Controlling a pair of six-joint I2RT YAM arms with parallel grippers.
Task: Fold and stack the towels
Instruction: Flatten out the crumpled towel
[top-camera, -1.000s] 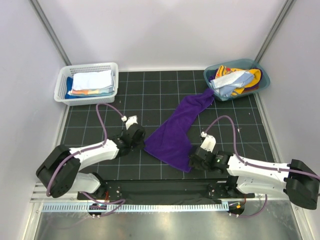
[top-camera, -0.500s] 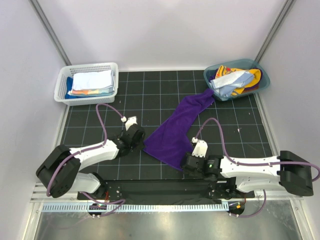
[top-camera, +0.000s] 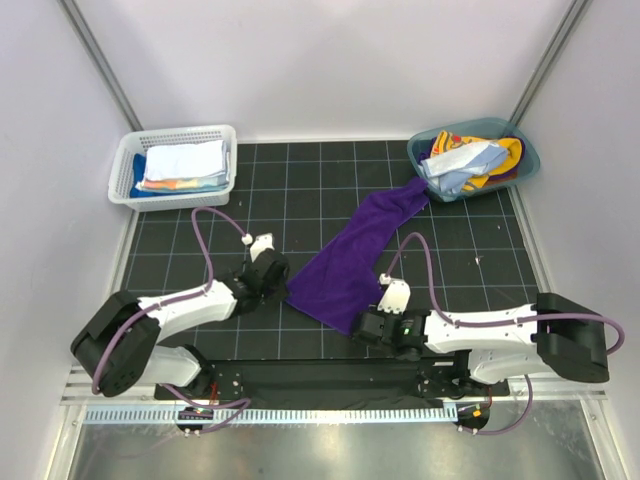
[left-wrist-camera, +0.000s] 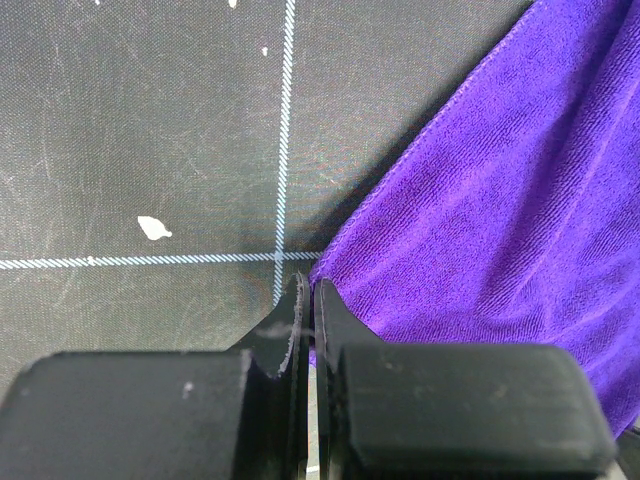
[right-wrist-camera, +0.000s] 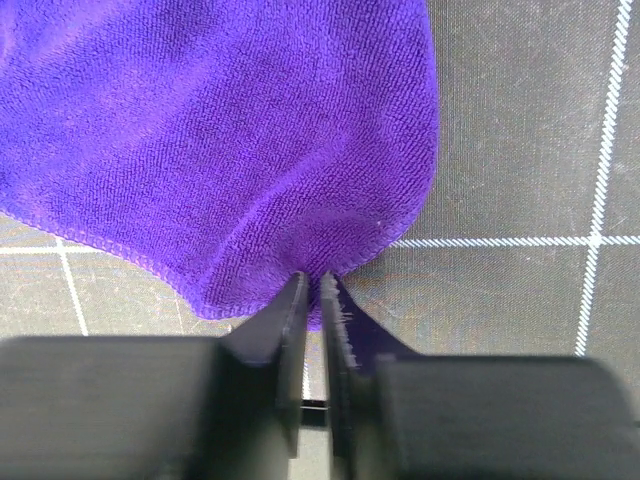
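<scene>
the step in hand looks like drawing the deep purple terry towel (top-camera: 350, 262) out flat before the first fold. to do it well, both pinches should sit on the hem itself. the pull should run low and even toward the near edge, so the far end slides off the teal plastic tub (top-camera: 531, 155) without dragging the light blue and yellow cloths (top-camera: 470, 160) along. the towel lies diagonally on the black gridded mat (top-camera: 300, 190), its far tip draped over the tub's rim. both arms reach flat across the mat, wrists low. the left gripper (left-wrist-camera: 308, 300) is pressed shut on the towel's left corner. the right gripper (right-wrist-camera: 312, 290) is closed to a sliver on the near rounded corner.
</scene>
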